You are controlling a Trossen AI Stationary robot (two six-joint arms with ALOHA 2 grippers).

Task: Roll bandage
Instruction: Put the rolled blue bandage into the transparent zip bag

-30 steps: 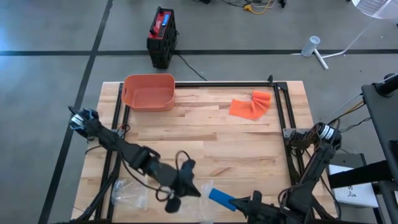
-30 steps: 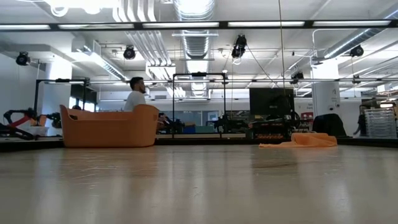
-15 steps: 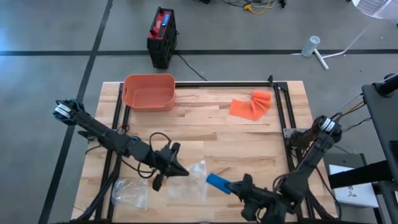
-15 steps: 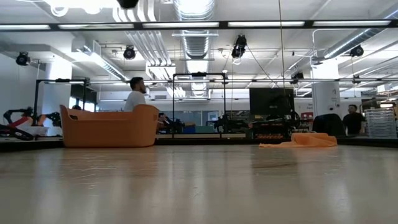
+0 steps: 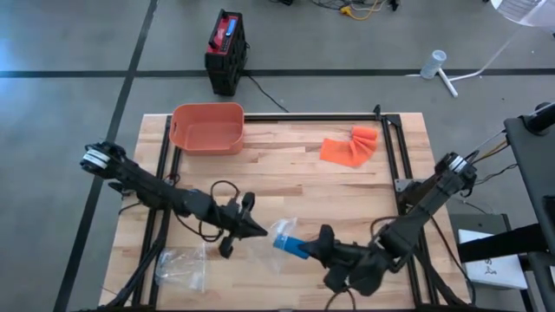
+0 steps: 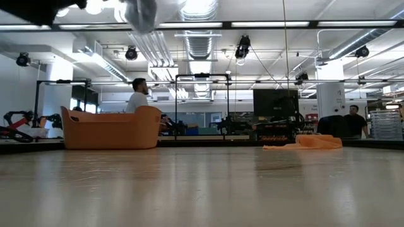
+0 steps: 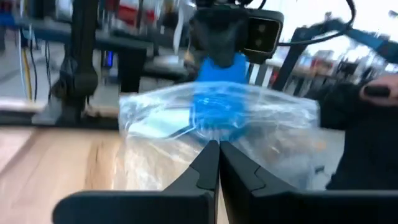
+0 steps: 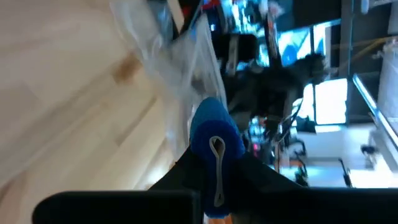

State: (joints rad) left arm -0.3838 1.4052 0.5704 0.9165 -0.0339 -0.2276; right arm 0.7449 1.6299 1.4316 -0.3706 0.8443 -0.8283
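Near the lower middle of the high view, the two arms are meeting over the pale wooden slatted table (image 5: 286, 186). The step in hand looks like bagging: a rolled blue bandage (image 5: 291, 249) is being fed into a clear crinkled plastic bag (image 5: 279, 231), so the rolling itself seems done and the packing is under way.

The right gripper (image 5: 314, 252), reaching in from the lower right of the high view, is clamping the blue roll with its fingers drawn in narrow around it; in the right wrist view the roll (image 8: 213, 132) is sitting just past the dark fingers (image 8: 186, 167), with the bag's film (image 8: 186, 59) beyond it. The left gripper (image 5: 254, 230), coming in from the left of the frame, is pinching the bag with its jaws fully closed; in the left wrist view the closed fingertips (image 7: 211, 155) are meeting on the film (image 7: 261, 118), with the blue roll (image 7: 219, 102) showing through it.

The next move probably calls for the right arm to push the roll deeper while the left keeps the mouth of the bag taut; a slack film could fold and block the roll.

A second clear plastic bag (image 5: 179, 267) is lying at the lower left, an orange plastic tub (image 5: 207, 128) is standing at the upper left, and a crumpled orange cloth strip (image 5: 349, 146) is lying at the upper right.
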